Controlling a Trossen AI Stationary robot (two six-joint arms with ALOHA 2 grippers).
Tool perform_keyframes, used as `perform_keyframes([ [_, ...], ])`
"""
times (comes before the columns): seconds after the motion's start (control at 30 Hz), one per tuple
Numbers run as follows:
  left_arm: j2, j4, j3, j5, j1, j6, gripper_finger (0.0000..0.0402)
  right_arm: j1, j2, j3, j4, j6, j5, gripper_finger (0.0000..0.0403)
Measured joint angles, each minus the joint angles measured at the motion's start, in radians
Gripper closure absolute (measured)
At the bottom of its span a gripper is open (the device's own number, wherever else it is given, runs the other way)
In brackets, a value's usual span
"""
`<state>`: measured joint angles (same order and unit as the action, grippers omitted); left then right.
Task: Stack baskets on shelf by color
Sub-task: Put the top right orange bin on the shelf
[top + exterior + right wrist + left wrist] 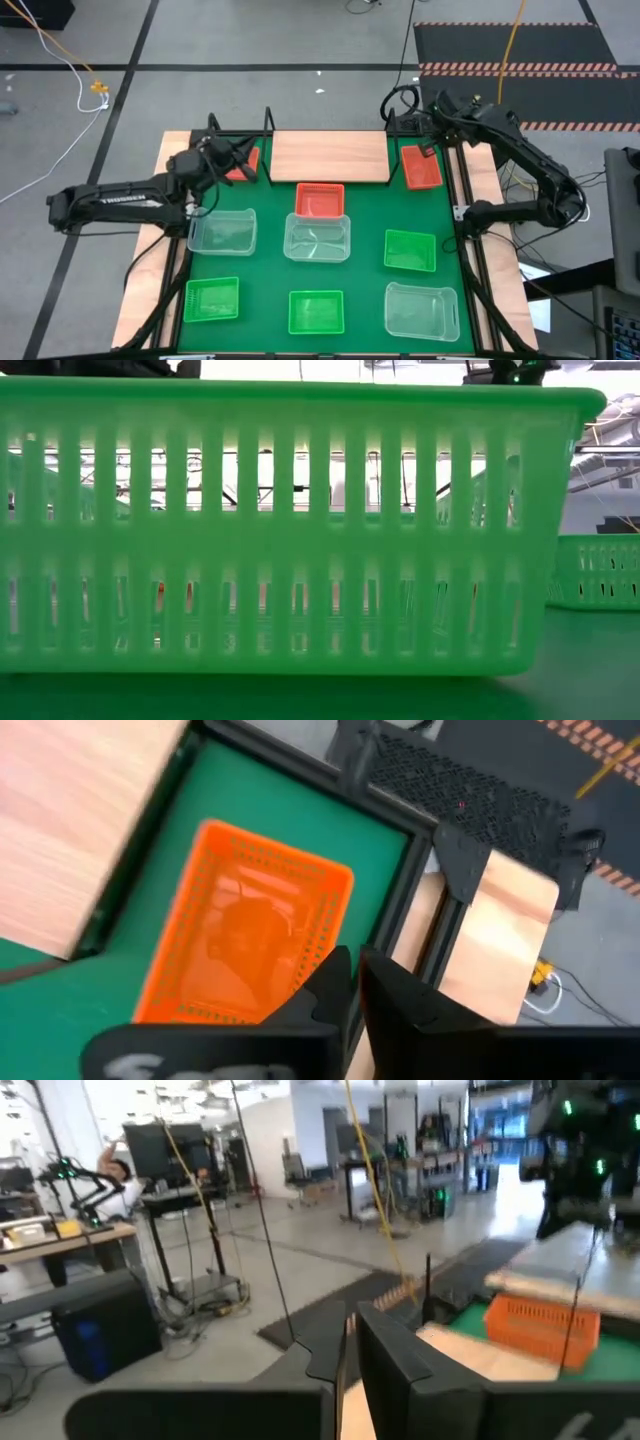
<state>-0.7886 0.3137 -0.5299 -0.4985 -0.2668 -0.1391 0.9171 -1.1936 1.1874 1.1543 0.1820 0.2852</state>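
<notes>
Nine baskets logged, none on shelf [330,155] plank yet. We judge sorting at an early step: right pincer [350,975], fingers nearly together, empty, above red basket [245,935] right of shelf. Left pincer [350,1350] narrow too, near another red basket [243,163] on left. Next: lift reds onto plank; black frame rods crowd approach. Greens, clears spread over counter [365,280].

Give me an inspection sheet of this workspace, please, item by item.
Surface: green table mat.
Job's things: light-wood shelf holds no basket; middle red plastic basket in front of it; three clear baskets and three green baskets unstacked on the mat.
Clutter: nothing seen.
Grippers: left gripper shut, by left red basket; right gripper shut, above right red basket.
Cables: white cable on floor.
Surroundings: striped black floor mat; person at desk.
</notes>
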Motion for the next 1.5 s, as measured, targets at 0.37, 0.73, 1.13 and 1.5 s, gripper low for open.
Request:
perform_keyframes([
  [0.37,-0.005,-0.045,-0.012,-0.001,-0.004,-0.023,0.0371,-0.022,0.007,-0.233,-0.177,0.133,0.032,0.0253],
  [0.73,-0.005,-0.053,-0.012,-0.001,-0.004,-0.024,0.0371,-0.084,0.004,-0.386,-0.3,0.162,0.182,0.0255],
  [1.13,-0.005,-0.046,-0.012,-0.001,-0.004,-0.045,0.0371,-0.183,0.179,-0.38,-0.166,-0.119,0.009,0.0259],
  [1.5,-0.005,-0.01,-0.011,-0.001,-0.004,-0.051,0.0371,-0.295,0.177,-0.441,-0.178,-0.302,-0.18,0.0259],
])
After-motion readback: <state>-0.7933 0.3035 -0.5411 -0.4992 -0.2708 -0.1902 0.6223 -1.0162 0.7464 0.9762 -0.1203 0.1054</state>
